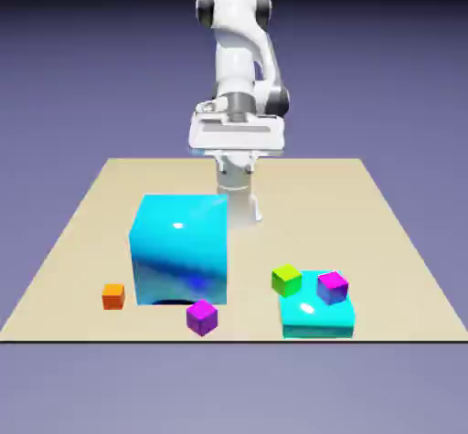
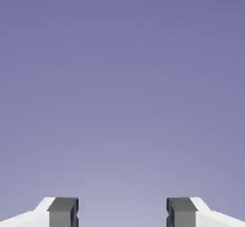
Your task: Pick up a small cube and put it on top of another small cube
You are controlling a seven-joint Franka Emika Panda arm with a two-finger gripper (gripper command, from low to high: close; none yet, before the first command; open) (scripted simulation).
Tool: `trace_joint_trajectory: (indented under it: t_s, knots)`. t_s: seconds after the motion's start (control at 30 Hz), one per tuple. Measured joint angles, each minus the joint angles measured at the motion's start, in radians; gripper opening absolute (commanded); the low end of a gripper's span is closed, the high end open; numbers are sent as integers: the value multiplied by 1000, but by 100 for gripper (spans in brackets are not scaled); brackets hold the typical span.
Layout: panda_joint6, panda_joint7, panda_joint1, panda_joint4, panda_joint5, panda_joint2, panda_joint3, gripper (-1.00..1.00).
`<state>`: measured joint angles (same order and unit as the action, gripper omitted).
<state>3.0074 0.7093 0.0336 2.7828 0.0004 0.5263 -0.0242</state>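
A tiny magenta-purple small cube (image 1: 202, 317) sits on the tan table near its front edge, just in front of a big cyan cube (image 1: 180, 249). A tiny orange cube (image 1: 113, 296) of about the same size rests to the exterior view's left of the big cube. My gripper (image 1: 236, 155) hangs high over the table's far side, well away from both cubes. In the hand view the grey fingertips (image 2: 62, 211) stand apart with only the blue-violet backdrop between them. The gripper (image 2: 122, 211) is open and holds nothing.
A low cyan block (image 1: 317, 318) lies at the front right of the exterior view and carries a magenta-topped cube with bluish-violet sides (image 1: 333, 287). A yellow-green cube (image 1: 286, 280) sits at that block's left far corner. The table's front edge (image 1: 228, 339) runs close to the cubes.
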Motion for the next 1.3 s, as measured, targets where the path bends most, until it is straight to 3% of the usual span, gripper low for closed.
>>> trace_joint_trajectory:
  t_s: [0.93, 1.0, 1.1, 1.13, 1.3]
  knots:
    - [-688, -737, 501, -633, 9, -1015, -562, 0]
    - [-699, -748, 509, -642, 9, -1031, -571, 0]
    - [-578, -774, 452, -629, 57, -1139, -518, 0]
    - [-551, -779, 439, -626, 68, -1163, -506, -100]
    - [-673, -755, 496, -639, 22, -1054, -559, -100]
